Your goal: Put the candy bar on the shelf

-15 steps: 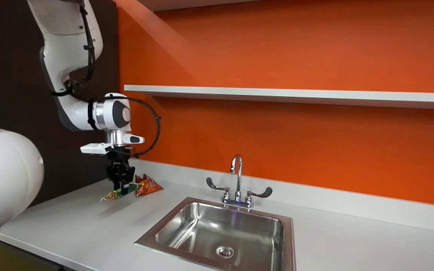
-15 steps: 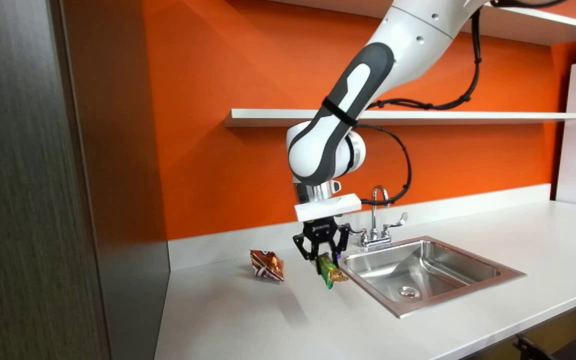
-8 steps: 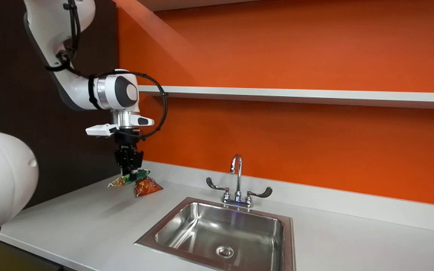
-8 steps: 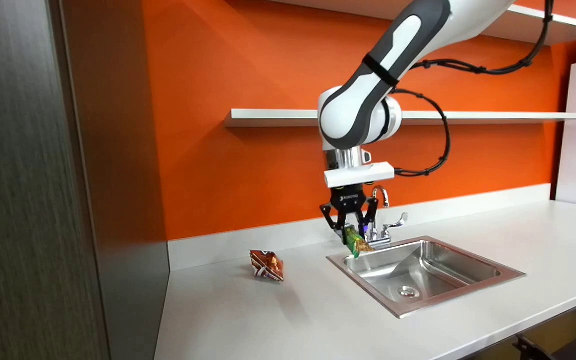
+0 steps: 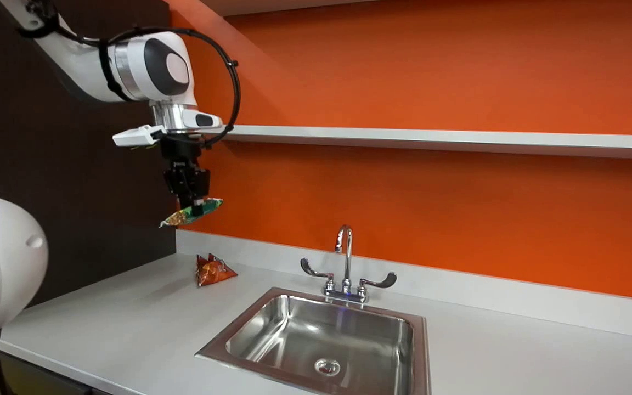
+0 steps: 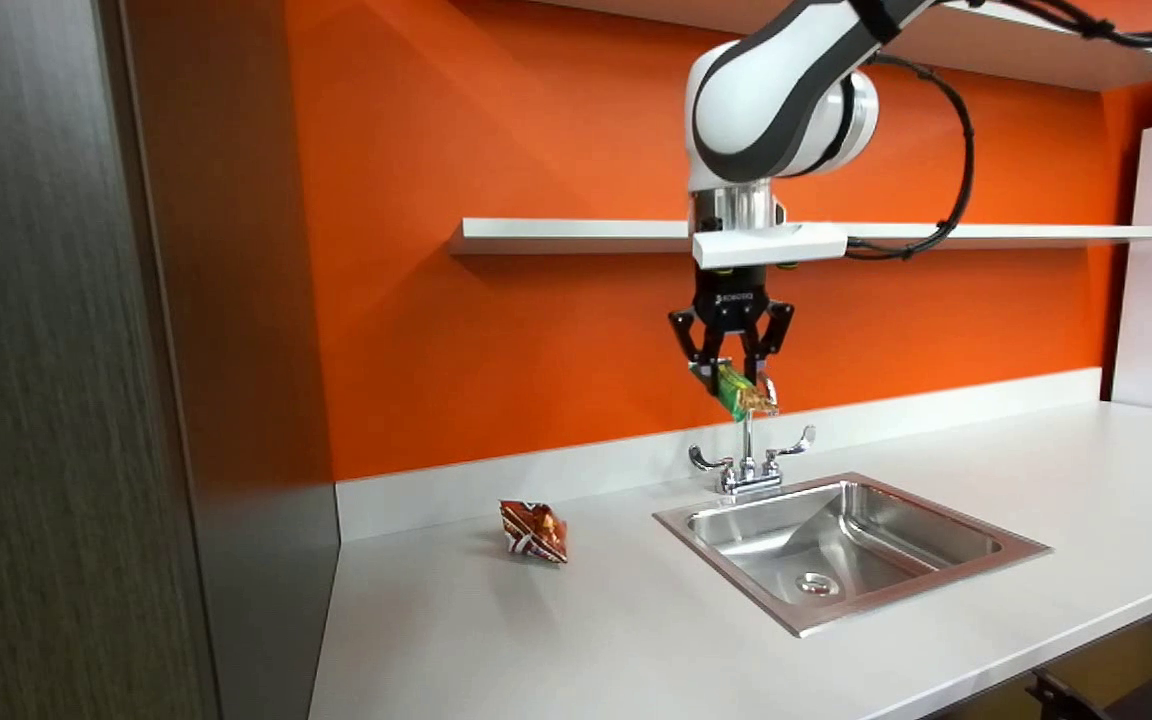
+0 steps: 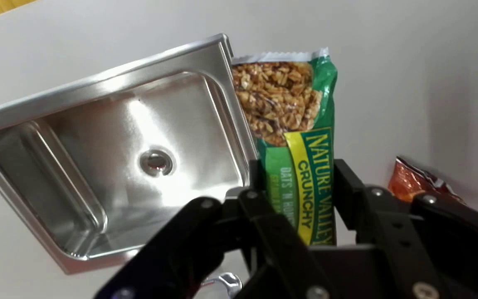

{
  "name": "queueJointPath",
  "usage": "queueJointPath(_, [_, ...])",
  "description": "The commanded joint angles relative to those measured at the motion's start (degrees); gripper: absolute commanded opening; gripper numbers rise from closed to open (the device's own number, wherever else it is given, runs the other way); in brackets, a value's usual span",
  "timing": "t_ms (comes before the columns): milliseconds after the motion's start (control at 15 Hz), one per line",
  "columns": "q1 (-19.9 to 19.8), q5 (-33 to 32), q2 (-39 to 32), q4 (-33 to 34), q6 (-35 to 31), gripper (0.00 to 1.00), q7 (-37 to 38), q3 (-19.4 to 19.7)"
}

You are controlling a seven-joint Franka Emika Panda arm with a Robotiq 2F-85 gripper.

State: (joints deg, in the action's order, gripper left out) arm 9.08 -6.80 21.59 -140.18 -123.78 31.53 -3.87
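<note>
The candy bar is a green and yellow wrapped granola bar; it shows in both exterior views and in the wrist view. My gripper points down and is shut on the bar's sides near its middle. It holds the bar in the air, well above the counter and below the height of the white shelf. The shelf runs along the orange wall in both exterior views; its top surface is not visible. The bar's rear end is hidden by the gripper in the wrist view.
An orange-red snack packet lies on the counter. A steel sink and a faucet stand under the shelf. A dark cabinet panel rises at one side. A higher shelf hangs above.
My gripper has risen from just above the counter with the bar held in it. In an exterior view it has also shifted right, toward the faucet. The snack packet has stayed put.
</note>
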Motion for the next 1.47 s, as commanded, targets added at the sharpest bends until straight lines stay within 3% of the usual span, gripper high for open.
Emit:
queueJointPath(0, [-2.7,0.3,8.2,0.5,2.9,0.18,-3.0,-3.4])
queueJointPath(333, [-3.4,0.4,12.7,5.3,3.6,0.18,-4.8,-5.9])
queueJointPath(667, [-4.7,0.0,12.0,12.1,3.6,0.18,-5.1,-7.7])
queueJointPath(1200, [-9.5,-4.4,-1.1,30.4,6.2,0.18,-2.9,-10.6])
queueJointPath(1400, [-9.3,-7.1,-7.0,36.9,8.4,0.18,-3.3,-10.7])
